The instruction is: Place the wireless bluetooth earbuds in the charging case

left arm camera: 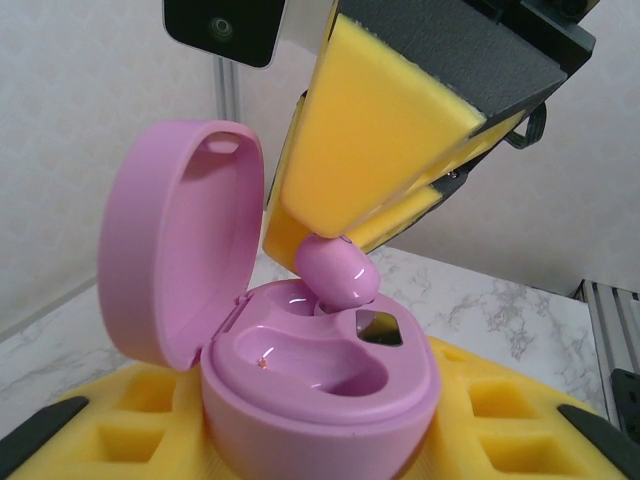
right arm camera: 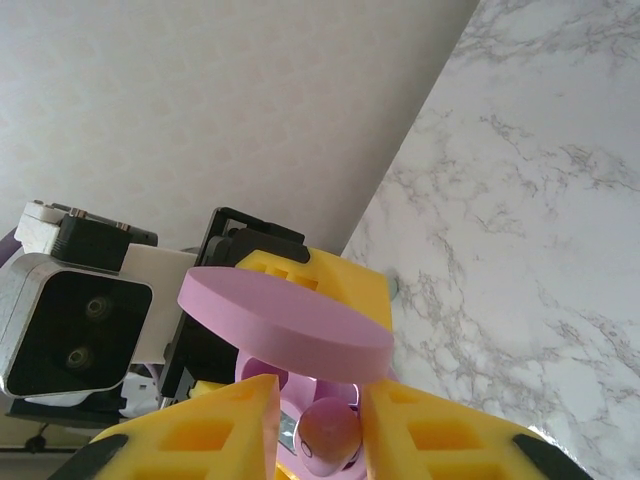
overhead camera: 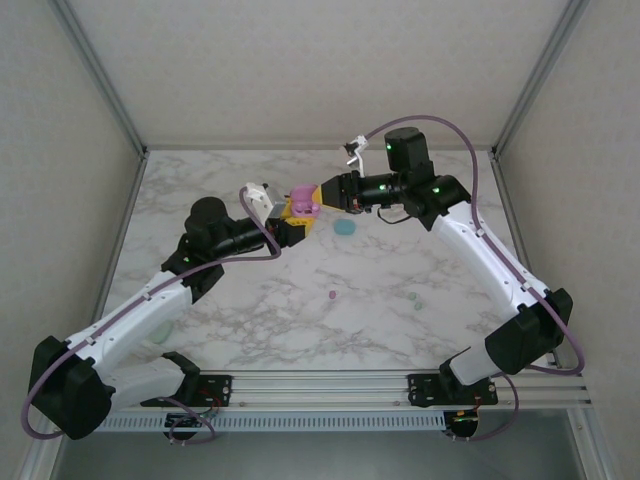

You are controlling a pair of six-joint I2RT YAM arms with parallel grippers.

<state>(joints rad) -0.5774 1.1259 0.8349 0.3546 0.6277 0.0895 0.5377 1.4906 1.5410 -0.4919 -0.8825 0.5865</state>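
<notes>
Pink earbud [left arm camera: 336, 268] | resting at far socket of charging case [left arm camera: 320, 385], at right gripper [right arm camera: 318, 400] tip, pinch unclear, maybe slack | left gripper [overhead camera: 296, 218] clamps case, lid [left arm camera: 175, 240] open | seating means pressing down

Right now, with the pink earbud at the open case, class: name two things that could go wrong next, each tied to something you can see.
1. The pink earbud leans on a socket rim of the charging case and seems not seated; let go there, it may roll off.
2. The right gripper crowds the open lid; a push could twist the case in the left gripper.
</notes>
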